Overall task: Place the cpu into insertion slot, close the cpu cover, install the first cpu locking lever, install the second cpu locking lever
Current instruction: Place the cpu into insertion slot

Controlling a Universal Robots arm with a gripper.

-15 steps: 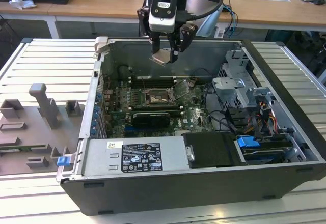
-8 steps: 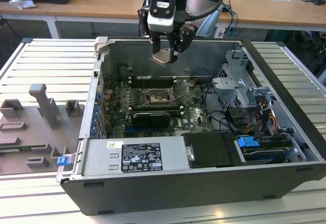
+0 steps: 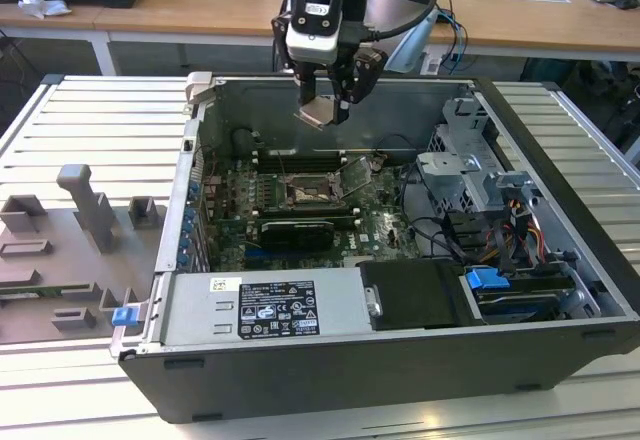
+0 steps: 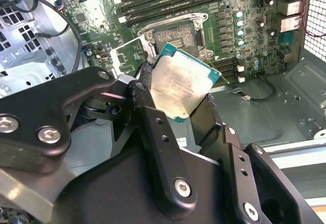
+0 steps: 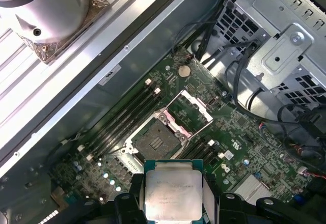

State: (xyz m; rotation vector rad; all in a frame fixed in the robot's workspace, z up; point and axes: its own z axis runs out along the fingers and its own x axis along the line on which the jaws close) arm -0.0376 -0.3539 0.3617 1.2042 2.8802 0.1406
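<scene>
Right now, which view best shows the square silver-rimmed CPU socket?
The first wrist view: the square silver-rimmed socket lies unobstructed, pin grid exposed. In the second wrist view the pale silver square cpu covers part of its rim; the exterior view shows it distant.

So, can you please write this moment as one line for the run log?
gripper: fingers shut on cpu | where: in the air over open computer case | insertion slot: empty | cpu cover: open

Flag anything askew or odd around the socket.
Nothing looks damaged or spilled. The cpu sits tilted in the claw above the case, not level with the open insertion slot; the cpu cover stands raised.
</scene>
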